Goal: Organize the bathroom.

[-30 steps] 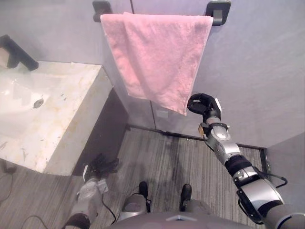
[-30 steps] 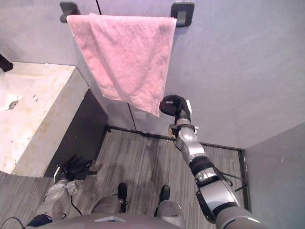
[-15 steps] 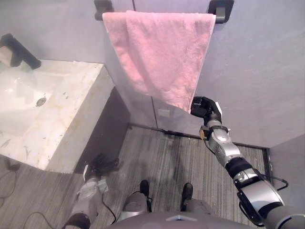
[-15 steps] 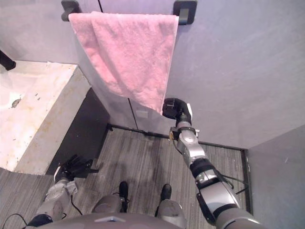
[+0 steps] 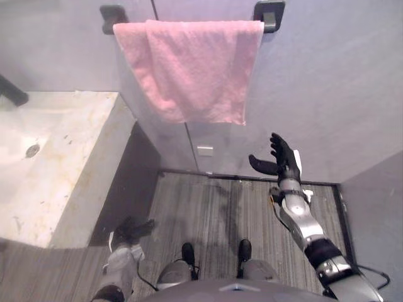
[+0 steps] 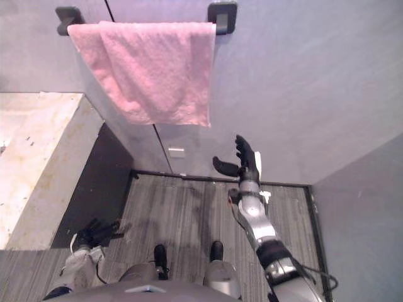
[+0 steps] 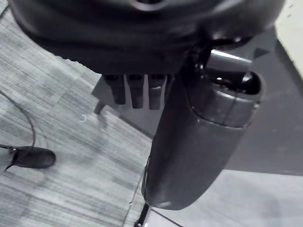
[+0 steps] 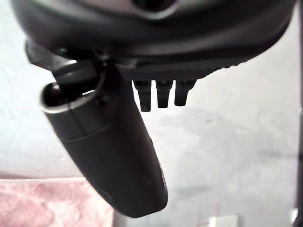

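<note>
Right hand: your dark right hand (image 5: 283,161) is raised in front of the grey wall (image 5: 340,82), fingers straight and spread, thumb standing out to the side. It holds nothing and touches nothing.
Right hand and towel: the hand is below the pink terry towel (image 5: 192,69) and off its right lower corner, clearly apart from the cloth. In the right wrist view you see a piece of pink cloth (image 8: 42,208) past the thumb.
Towel: it hangs folded over the dark wall rail with two square brackets (image 5: 269,14). It covers almost the whole rail between the brackets, and the lower edge is nearly level.
Left hand: your dark left hand (image 5: 129,229) is low, near the floor, beside the dark side panel (image 5: 129,182) of the washbasin unit. In the left wrist view the fingers (image 7: 135,92) are relaxed and hold nothing.
Surroundings: the pale stone washbasin counter (image 5: 69,163) is at your left. The floor is grey striped planks (image 5: 214,207). A small white wall plate (image 5: 204,151) sits under the towel.
</note>
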Tool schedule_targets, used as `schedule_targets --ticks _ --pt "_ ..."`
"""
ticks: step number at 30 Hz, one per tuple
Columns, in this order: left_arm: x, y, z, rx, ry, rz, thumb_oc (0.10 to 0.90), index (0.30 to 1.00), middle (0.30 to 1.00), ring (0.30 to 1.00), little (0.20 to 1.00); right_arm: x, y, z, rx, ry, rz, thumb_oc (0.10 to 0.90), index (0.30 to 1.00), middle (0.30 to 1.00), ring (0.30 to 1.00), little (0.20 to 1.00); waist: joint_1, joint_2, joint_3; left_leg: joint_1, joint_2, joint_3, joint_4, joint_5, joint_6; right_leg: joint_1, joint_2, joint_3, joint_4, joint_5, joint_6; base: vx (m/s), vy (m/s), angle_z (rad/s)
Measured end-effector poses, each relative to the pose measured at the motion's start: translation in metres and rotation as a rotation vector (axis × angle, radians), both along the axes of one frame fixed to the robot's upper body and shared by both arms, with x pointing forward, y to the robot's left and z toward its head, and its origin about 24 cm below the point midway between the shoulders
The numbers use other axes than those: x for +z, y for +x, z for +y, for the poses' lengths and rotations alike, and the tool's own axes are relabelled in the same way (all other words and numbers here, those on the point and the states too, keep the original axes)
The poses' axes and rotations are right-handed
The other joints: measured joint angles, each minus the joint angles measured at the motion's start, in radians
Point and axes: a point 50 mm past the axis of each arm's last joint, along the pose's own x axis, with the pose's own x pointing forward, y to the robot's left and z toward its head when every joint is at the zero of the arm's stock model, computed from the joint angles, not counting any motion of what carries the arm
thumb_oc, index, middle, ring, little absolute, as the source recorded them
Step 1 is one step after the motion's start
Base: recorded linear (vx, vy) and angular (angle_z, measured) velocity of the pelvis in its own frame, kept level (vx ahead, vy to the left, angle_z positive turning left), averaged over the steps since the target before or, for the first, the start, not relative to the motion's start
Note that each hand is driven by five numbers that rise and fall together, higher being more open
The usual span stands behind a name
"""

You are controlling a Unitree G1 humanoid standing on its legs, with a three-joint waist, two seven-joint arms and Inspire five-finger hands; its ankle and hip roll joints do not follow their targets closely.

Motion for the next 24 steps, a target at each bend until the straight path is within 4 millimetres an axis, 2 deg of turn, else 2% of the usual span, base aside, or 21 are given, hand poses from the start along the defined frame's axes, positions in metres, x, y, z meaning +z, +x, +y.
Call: schedule_targets --ticks 2,5,6,8,11,13,14,15,16,17,18,19,20,22,23,24 --pt "-0.008 -0.014 0.002 0.005 -0.007 0.059 0.800 0.900 0.900 0.900 0.900 -0.019 -0.020 -0.005 -0.001 -0.085 0.075 0.800 0.900 0.900 0.900 0.900 -0.023 -0.025 -0.015 0.020 -0.009 0.012 -0.030 0.006 0.009 -0.003 -0.007 0.003 0.000 0.003 0.004 -0.24 0.208 -0.14" --pt "-0.021 -0.041 0.004 -0.010 -0.034 0.187 0.800 0.900 0.900 0.900 0.900 -0.060 -0.058 -0.021 -0.080 -0.140 0.262 0.800 0.900 0.900 0.900 0.900 -0.054 -0.068 -0.050 0.026 -0.030 0.028 -0.039 -0.003 0.024 -0.005 -0.026 0.028 0.000 0.007 0.026 -0.25 0.218 -0.13" --pt "-0.023 -0.044 0.005 -0.012 -0.039 0.203 0.800 0.900 0.900 0.900 0.900 -0.065 -0.064 -0.024 -0.097 -0.141 0.293 0.800 0.900 0.900 0.900 0.900 -0.054 -0.072 -0.057 0.025 -0.028 0.030 -0.039 -0.007 0.026 -0.007 -0.030 0.029 0.000 0.001 0.034 -0.22 0.164 -0.14" --pt "-0.029 -0.060 0.004 -0.037 -0.062 0.291 0.800 0.900 0.900 0.900 0.900 -0.094 -0.104 -0.033 -0.192 -0.121 0.456 0.800 0.900 0.900 0.900 0.900 -0.056 -0.090 -0.075 0.023 -0.042 0.046 -0.039 -0.013 0.036 -0.021 -0.045 0.044 0.000 0.016 0.049 -0.24 0.112 -0.16" --pt "-0.033 -0.080 0.004 -0.052 -0.083 0.380 0.800 0.900 0.900 0.900 0.900 -0.114 -0.141 -0.032 -0.224 -0.115 0.602 0.800 0.900 0.900 0.900 0.900 -0.064 -0.100 -0.081 0.016 -0.058 0.073 -0.039 -0.020 0.052 -0.045 -0.064 0.062 0.000 0.040 0.075 -0.40 0.116 -0.32" --pt "-0.036 -0.091 0.003 -0.065 -0.105 0.441 0.800 0.900 0.900 0.900 0.900 -0.124 -0.154 -0.029 -0.239 -0.100 0.679 0.800 0.900 0.900 0.900 0.900 -0.079 -0.089 -0.073 -0.009 -0.054 0.111 -0.040 -0.017 0.068 -0.099 -0.067 0.059 0.016 0.098 0.128 -0.49 0.092 -0.51" --pt "-0.036 -0.092 0.005 -0.048 -0.109 0.446 0.800 0.900 0.900 0.900 0.900 -0.130 -0.169 -0.025 -0.255 -0.069 0.735 0.800 0.900 0.900 0.900 0.900 -0.086 -0.087 -0.068 -0.020 -0.052 0.141 -0.040 -0.002 0.091 -0.120 -0.064 0.042 0.003 0.164 0.150 -0.64 0.084 -0.62" --pt "-0.035 -0.087 0.006 -0.066 -0.104 0.437 0.800 0.900 0.900 0.900 0.900 -0.136 -0.175 -0.023 -0.277 0.001 0.783 0.800 0.900 0.900 0.900 0.900 -0.079 -0.073 -0.056 -0.035 -0.032 0.168 -0.040 0.011 0.114 -0.151 -0.047 0.028 0.002 0.223 0.163 -0.59 0.056 -0.51" --pt "-0.034 -0.084 0.007 -0.074 -0.104 0.429 0.800 0.900 0.900 0.900 0.900 -0.139 -0.176 -0.022 -0.286 0.040 0.814 0.800 0.900 0.900 0.900 0.900 -0.082 -0.056 -0.048 -0.048 -0.018 0.167 -0.040 0.017 0.125 -0.166 -0.044 0.004 0.030 0.204 0.180 -0.63 0.005 -0.35" --pt "-0.033 -0.075 0.006 -0.085 -0.104 0.409 0.800 0.900 0.900 0.900 0.900 -0.144 -0.185 -0.020 -0.315 0.123 0.884 0.800 0.900 0.900 0.900 0.900 -0.073 -0.039 -0.051 -0.076 0.012 0.170 -0.039 0.030 0.136 -0.206 -0.029 -0.034 0.159 0.109 0.142 -0.51 -0.008 -0.12" --pt "-0.032 -0.066 0.006 -0.103 -0.096 0.388 0.800 0.900 0.900 0.900 0.900 -0.148 -0.193 -0.023 -0.352 0.216 0.937 0.800 0.900 0.900 0.900 0.900 -0.057 -0.012 -0.052 -0.111 0.044 0.179 -0.037 0.057 0.129 -0.255 -0.006 -0.021 0.362 -0.016 0.094 -0.59 -0.015 -0.20" --pt "-0.030 -0.059 0.008 -0.113 -0.086 0.376 0.800 0.900 0.900 0.900 0.900 -0.150 -0.198 -0.024 -0.385 0.269 0.964 0.800 0.900 0.900 0.900 0.900 -0.042 -0.009 -0.049 -0.122 0.062 0.182 -0.033 0.076 0.128 -0.263 0.005 -0.007 0.479 -0.085 0.105 -0.60 -0.023 -0.23" --pt "-0.029 -0.056 0.011 -0.111 -0.077 0.375 0.800 0.900 0.900 0.900 0.900 -0.151 -0.201 -0.023 -0.384 0.299 0.990 0.800 0.900 0.900 0.900 0.900 -0.029 -0.011 -0.047 -0.141 0.068 0.179 -0.030 0.097 0.126 -0.228 0.008 0.006 0.540 -0.145 0.126 -0.68 -0.052 -0.28" --pt "-0.028 -0.053 0.014 -0.108 -0.071 0.389 0.800 0.900 0.900 0.900 0.900 -0.152 -0.194 -0.021 -0.320 0.295 1.011 0.800 0.900 0.900 0.900 0.900 -0.011 -0.027 -0.046 -0.174 0.073 0.175 -0.023 0.115 0.124 -0.162 0.030 0.104 0.602 -0.231 0.162 -0.64 -0.098 -0.19" --pt "-0.028 -0.051 0.013 -0.111 -0.073 0.388 0.800 0.900 0.900 0.900 0.900 -0.151 -0.191 -0.021 -0.306 0.290 1.007 0.800 0.900 0.900 0.900 0.900 -0.007 -0.028 -0.046 -0.188 0.073 0.171 -0.022 0.114 0.118 -0.133 0.031 0.120 0.574 -0.250 0.168 -0.59 -0.150 -0.18" --pt "-0.028 -0.046 0.011 -0.115 -0.081 0.383 0.800 0.900 0.900 0.900 0.900 -0.149 -0.181 -0.023 -0.280 0.280 0.990 0.800 0.900 0.900 0.900 0.900 0.009 -0.036 -0.049 -0.208 0.075 0.166 -0.022 0.146 0.125 -0.097 0.029 0.139 0.530 -0.297 0.171 -0.53 -0.203 -0.10"
